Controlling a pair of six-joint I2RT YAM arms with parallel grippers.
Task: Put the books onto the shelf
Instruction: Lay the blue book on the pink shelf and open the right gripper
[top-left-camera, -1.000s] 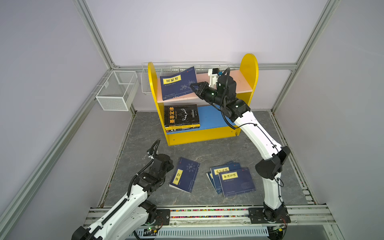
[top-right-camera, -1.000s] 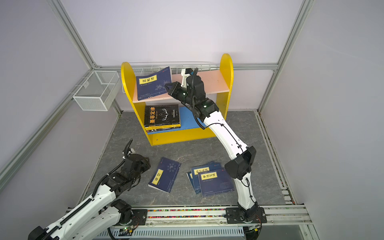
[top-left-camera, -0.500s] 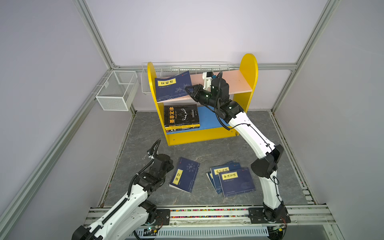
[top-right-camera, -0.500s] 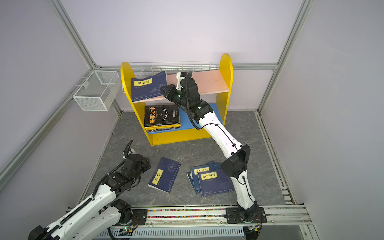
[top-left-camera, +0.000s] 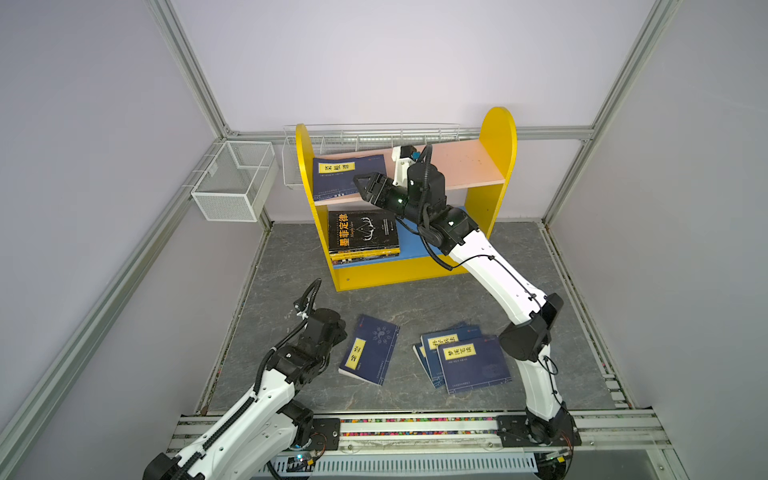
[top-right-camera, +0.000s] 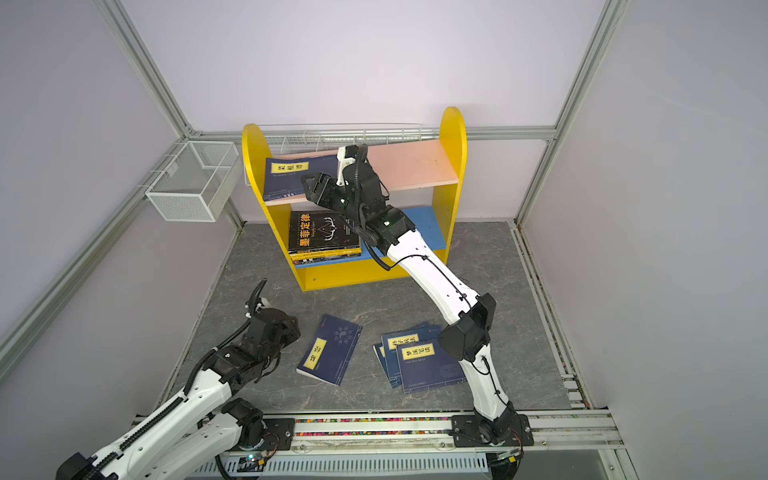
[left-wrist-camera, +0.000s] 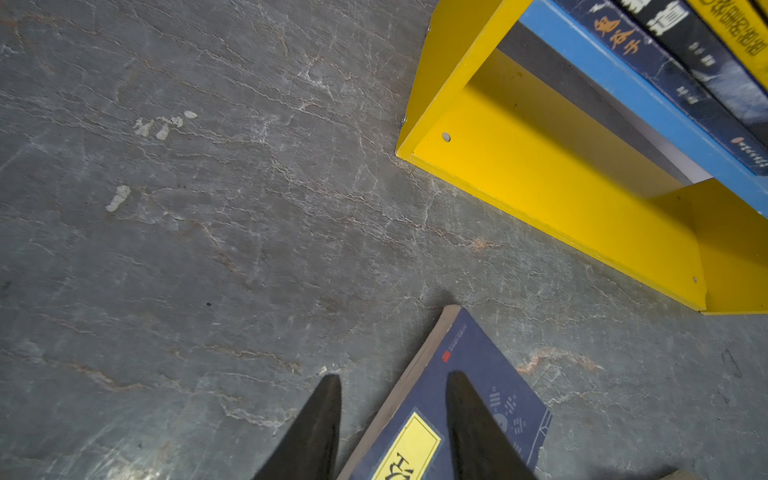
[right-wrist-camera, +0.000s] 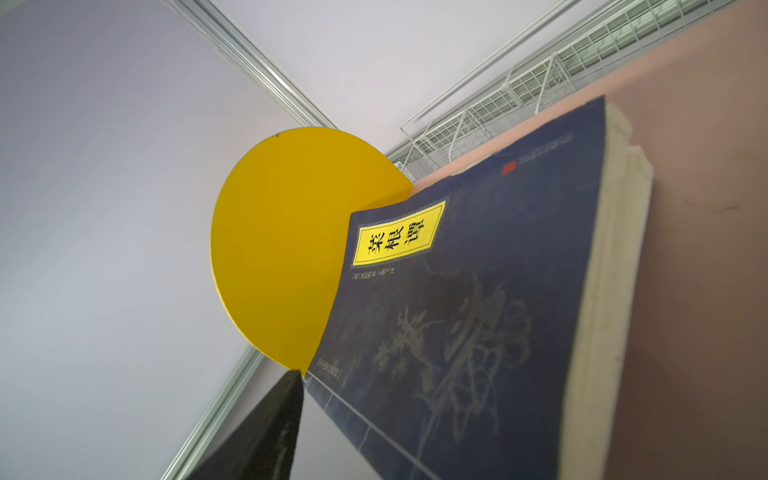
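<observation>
Right fingers (right-wrist-camera: 270, 432) apart, navy book (top-left-camera: 336, 183) lying on the pink upper board (top-left-camera: 465, 166), far left; back out straight, don't snag it; left fingers (left-wrist-camera: 316, 428) apart over the near book (top-left-camera: 370, 349)

Legible markings, placed relative to the shelf (top-left-camera: 496, 137):
- On its pink upper board, navy book (right-wrist-camera: 478, 324): yellow label reads 菜根谭.
- On its blue lower board, black book (top-left-camera: 363, 230): orange title 墨菲定律.
- Beneath that, navy spine (left-wrist-camera: 648, 58): 鬼谷子.
- In front of the shelf, stack's top book (top-left-camera: 473, 363): 梦溪笔谈.
- Lone book (top-left-camera: 370, 349) beside the stack: label not legible.
</observation>
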